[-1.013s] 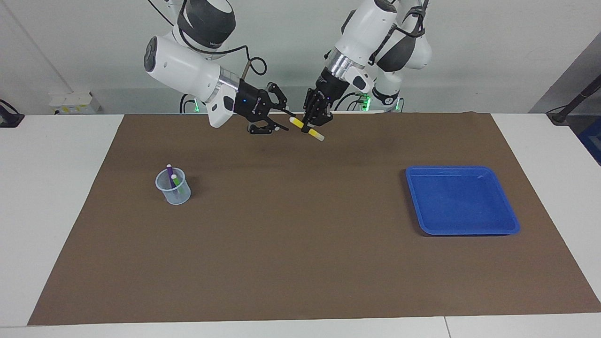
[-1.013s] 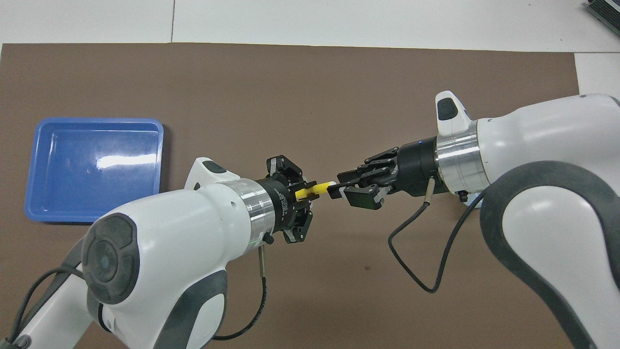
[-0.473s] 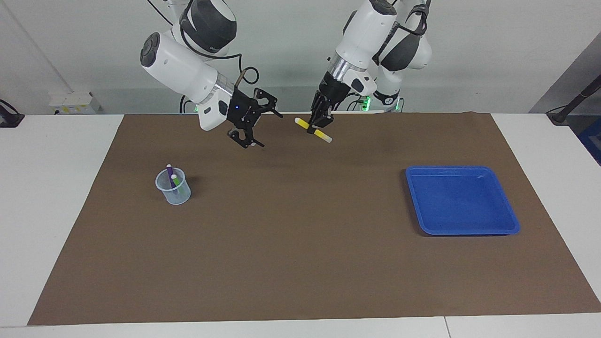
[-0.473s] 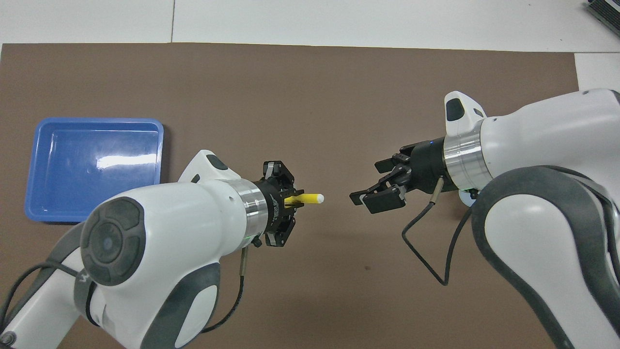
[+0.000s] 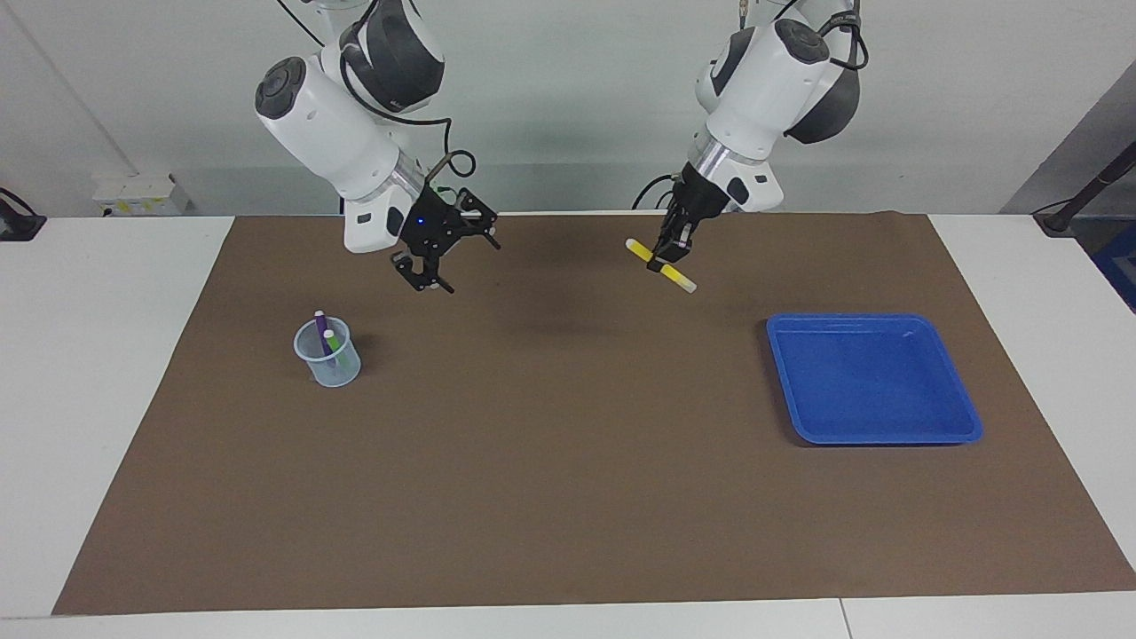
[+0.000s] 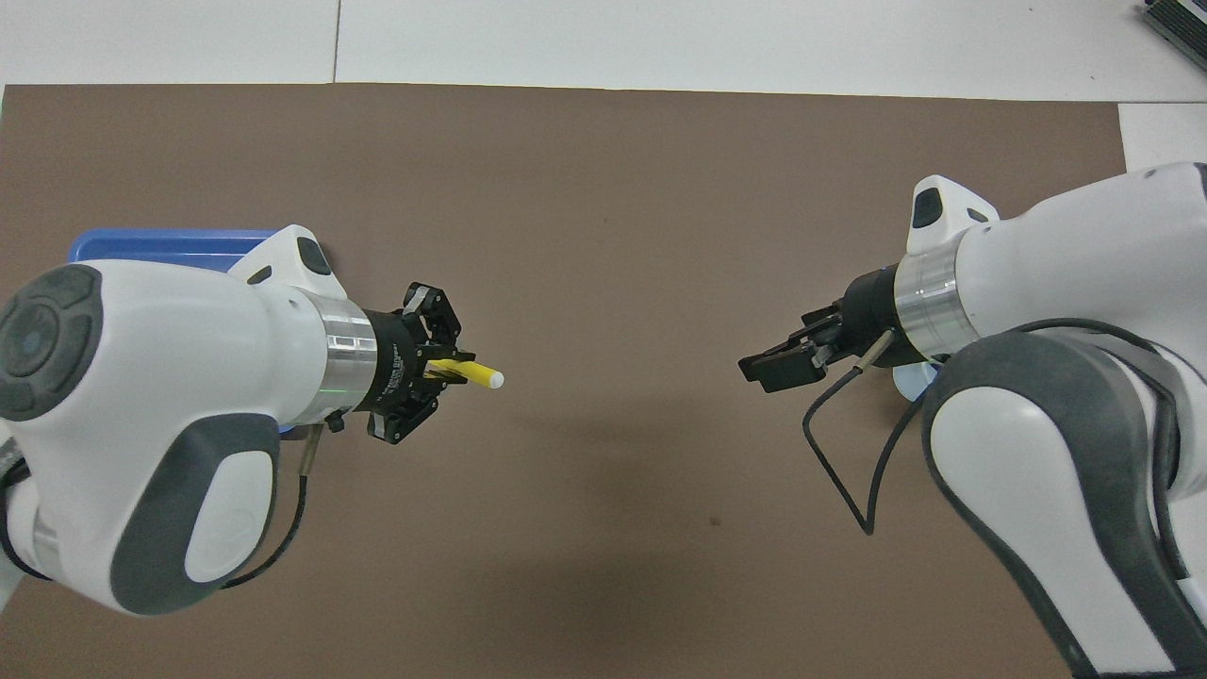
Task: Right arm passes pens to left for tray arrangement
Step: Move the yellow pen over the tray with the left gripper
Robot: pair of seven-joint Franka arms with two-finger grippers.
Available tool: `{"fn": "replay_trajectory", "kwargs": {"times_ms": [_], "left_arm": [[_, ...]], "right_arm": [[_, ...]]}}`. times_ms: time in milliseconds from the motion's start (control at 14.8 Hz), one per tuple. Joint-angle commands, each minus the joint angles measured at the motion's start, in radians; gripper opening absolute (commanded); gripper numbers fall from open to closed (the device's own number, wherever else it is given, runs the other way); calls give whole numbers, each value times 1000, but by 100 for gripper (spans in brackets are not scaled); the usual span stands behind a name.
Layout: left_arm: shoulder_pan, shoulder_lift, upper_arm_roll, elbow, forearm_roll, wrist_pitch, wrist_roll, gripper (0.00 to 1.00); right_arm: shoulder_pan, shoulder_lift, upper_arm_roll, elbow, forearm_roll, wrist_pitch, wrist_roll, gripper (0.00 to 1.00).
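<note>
Your left pincer (image 5: pixel 667 260) grips the yellow pen (image 5: pixel 660 264) over the mat; your right pincer (image 5: pixel 441 253) hangs spread, empty; overhead, the left arm hides most of the tray (image 5: pixel 873 377).

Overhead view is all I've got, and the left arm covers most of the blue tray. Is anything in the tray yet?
Observer: No. The facing view shows the tray empty.
Operator: Where are the other pens?
Observer: The purple pen and the green pen stand in a clear cup toward the right arm's end of the table. In your view the right arm covers it.
Operator: Is the yellow pen over the tray?
Observer: Not yet. The left hand holds the yellow pen up over the bare mat, not over the tray. The right hand is open and holds nothing.
</note>
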Motion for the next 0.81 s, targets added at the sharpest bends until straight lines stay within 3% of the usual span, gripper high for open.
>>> {"fn": "replay_trajectory", "kwargs": {"times_ms": [0, 270, 540, 743], "left_arm": [[106, -21, -6, 2, 11, -97, 242, 0], [266, -30, -3, 2, 58, -211, 665, 0], [395, -43, -3, -22, 152, -220, 1015, 0], [435, -23, -3, -50, 201, -193, 1245, 0]], "right_arm": [[-48, -13, 8, -13, -71, -25, 55, 100], [-93, -18, 8, -28, -180, -45, 56, 100], [-122, -20, 8, -43, -252, -44, 47, 100], [-145, -15, 10, -60, -300, -30, 40, 100]]}}
